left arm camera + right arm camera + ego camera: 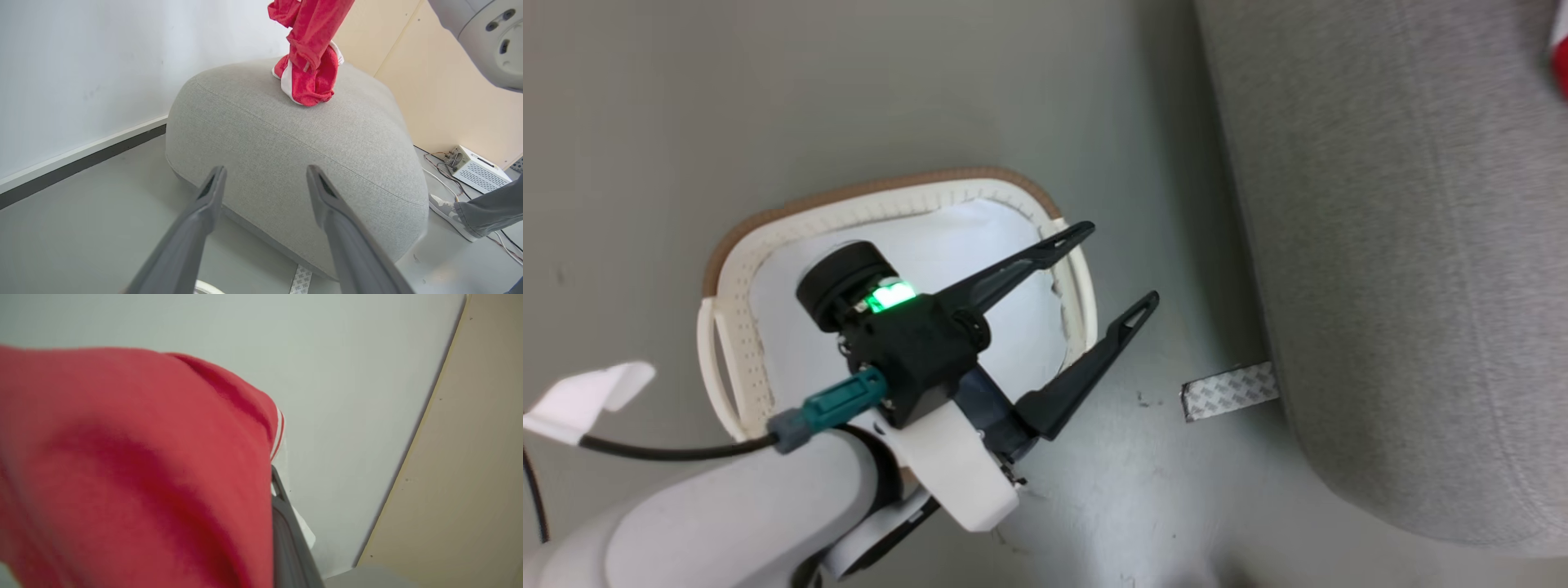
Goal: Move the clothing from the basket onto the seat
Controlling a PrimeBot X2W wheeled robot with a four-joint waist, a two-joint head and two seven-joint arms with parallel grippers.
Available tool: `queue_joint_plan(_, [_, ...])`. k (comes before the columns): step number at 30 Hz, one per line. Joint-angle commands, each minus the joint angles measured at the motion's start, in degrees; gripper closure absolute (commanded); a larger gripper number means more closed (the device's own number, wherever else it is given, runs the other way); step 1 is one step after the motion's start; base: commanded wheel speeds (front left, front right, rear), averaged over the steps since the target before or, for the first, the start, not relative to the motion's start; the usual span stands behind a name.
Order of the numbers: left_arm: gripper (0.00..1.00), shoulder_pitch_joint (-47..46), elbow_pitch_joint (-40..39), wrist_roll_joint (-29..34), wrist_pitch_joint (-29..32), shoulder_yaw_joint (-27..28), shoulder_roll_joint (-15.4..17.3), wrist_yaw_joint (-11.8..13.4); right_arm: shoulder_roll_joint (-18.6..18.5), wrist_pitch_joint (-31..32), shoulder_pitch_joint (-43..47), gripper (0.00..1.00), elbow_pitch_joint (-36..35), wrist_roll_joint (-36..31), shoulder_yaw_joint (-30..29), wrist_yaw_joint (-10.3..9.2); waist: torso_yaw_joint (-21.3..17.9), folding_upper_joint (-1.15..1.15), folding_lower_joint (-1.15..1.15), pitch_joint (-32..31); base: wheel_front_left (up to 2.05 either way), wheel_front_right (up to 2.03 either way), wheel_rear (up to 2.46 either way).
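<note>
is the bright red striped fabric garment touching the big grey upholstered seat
Touching: left wrist view shows the red garment bunched, resting on the grey seat.

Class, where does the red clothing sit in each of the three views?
Head view: the clothing is a red sliver at the upper right edge.
Left wrist view: top centre, hanging, lower end bunched on the seat.
Right wrist view: blurred, across the left half.
Shared landmark: the seat, in head and left wrist views.

The clothing (310,61) is cut off at the top edge.
</note>
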Motion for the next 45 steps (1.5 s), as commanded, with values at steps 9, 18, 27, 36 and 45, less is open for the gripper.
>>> queue_joint_plan(9, [0.00, 1.20, -1.80, -0.93, 0.18, 0.46, 2.99, 1.05, -1.74, 3.11, 13.21, 1.00, 0.47, -8.46, -12.74, -0.13, 1.22, 0.00, -0.02, 4.36, 0.00, 0.00, 0.00])
queue_joint_plan(18, [0.00, 2.58, -3.24, -1.29, 0.73, 0.61, 5.54, 2.33, 5.02, 1.03, 20.83, 0.00, 2.75, -9.40, -23.00, -0.14, 1.07, 0.00, -0.02, 6.62, 0.00, 0.00, 0.00])
queue_joint_plan(27, [0.00, 4.14, -3.16, -1.85, 0.33, 0.43, 6.30, 3.19, 5.69, -6.63, 25.46, 0.00, 11.60, -6.05, -21.66, -0.14, -0.38, 0.00, -0.02, 4.03, 0.00, 0.00, 0.00])
queue_joint_plan(36, [0.00, 9.10, 0.26, -5.40, -4.40, 1.43, 5.46, 4.51, 5.63, -14.98, 33.49, 0.00, 19.03, -3.50, -15.23, -0.14, -0.38, 0.00, -0.02, -4.71, 0.00, 0.00, 0.00])
queue_joint_plan(45, [0.00, 17.96, 7.73, -9.16, -8.98, 6.45, 1.26, 4.97, 5.69, -15.97, 42.36, 0.00, 14.68, 0.08, -5.94, -0.13, 2.31, 0.00, -0.02, -16.25, 0.00, 0.00, 0.00])
